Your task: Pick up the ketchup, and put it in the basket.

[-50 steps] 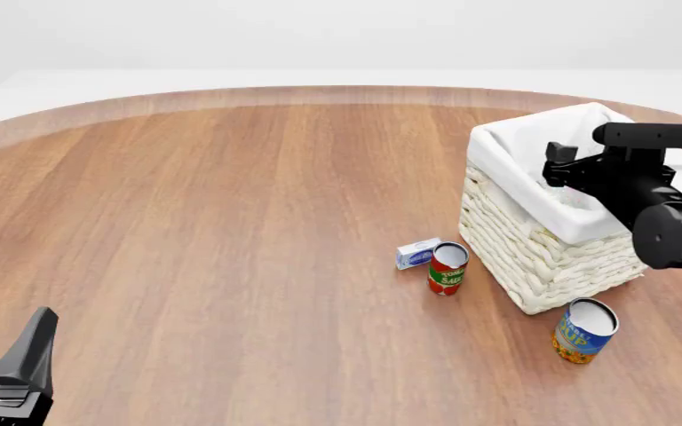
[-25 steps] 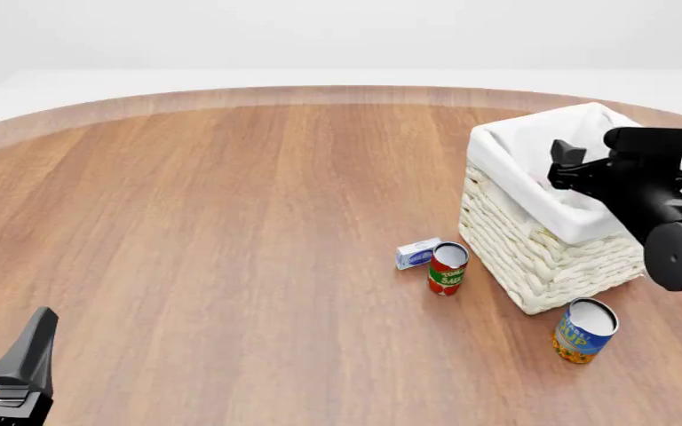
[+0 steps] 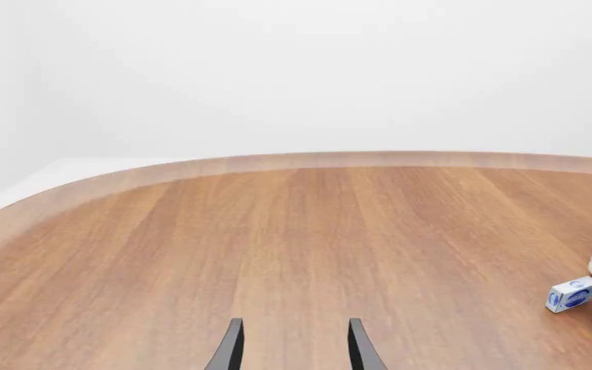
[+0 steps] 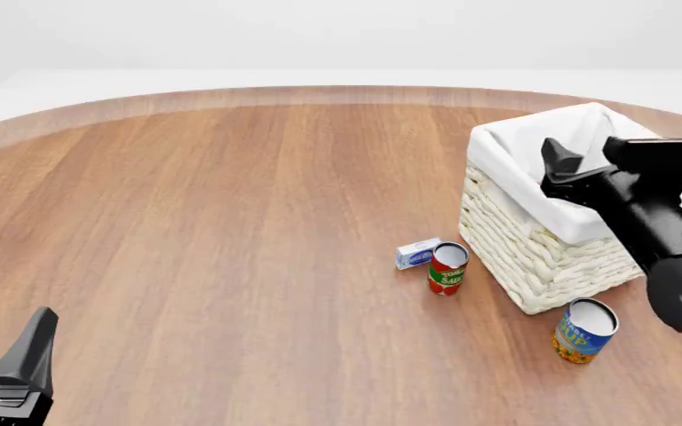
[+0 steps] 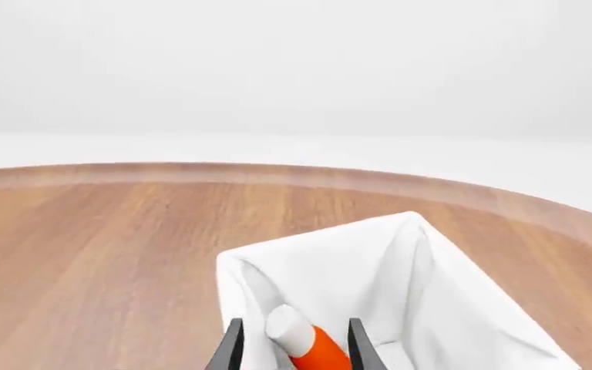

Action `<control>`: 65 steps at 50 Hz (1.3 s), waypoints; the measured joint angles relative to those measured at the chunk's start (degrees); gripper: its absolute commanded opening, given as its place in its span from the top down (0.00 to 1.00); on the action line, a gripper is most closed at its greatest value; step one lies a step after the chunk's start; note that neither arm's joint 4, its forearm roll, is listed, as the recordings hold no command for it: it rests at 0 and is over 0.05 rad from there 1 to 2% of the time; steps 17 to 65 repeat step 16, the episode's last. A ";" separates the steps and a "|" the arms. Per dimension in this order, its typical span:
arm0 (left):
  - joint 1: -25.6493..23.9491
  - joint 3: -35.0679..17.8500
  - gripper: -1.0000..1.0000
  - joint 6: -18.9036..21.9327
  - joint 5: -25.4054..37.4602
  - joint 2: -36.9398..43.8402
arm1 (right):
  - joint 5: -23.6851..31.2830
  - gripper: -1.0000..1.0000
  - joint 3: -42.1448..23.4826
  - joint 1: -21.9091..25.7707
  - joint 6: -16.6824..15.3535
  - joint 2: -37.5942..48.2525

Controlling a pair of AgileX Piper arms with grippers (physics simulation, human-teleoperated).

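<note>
We see our right gripper spread apart over the big white woven basket, with the red-orange ketchup bottle lying loose inside. Our left gripper is spread apart too.

A round wooden table with a paler rim fills the scene. Behind it lie a white floor and plain white walls, evenly lit.

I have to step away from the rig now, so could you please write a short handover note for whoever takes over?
Left gripper: open, empty, low over the table, away from the job.
Right gripper: open, above the basket.
Ketchup: inside the basket's white liner, seen between the right fingers; whether they touch it is unclear.
Done: ketchup is in the basket.
Left: pull the right arm clear.
</note>
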 measured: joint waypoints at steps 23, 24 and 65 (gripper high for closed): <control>0.00 0.00 0.00 0.00 0.00 0.00 | -5.43 0.00 4.40 6.30 -0.37 -3.89; 0.00 0.00 0.00 0.00 0.00 0.00 | -5.43 0.00 4.40 6.30 -0.37 -3.89; 0.00 0.00 0.00 0.00 0.00 0.00 | -5.43 0.00 4.40 6.30 -0.37 -3.89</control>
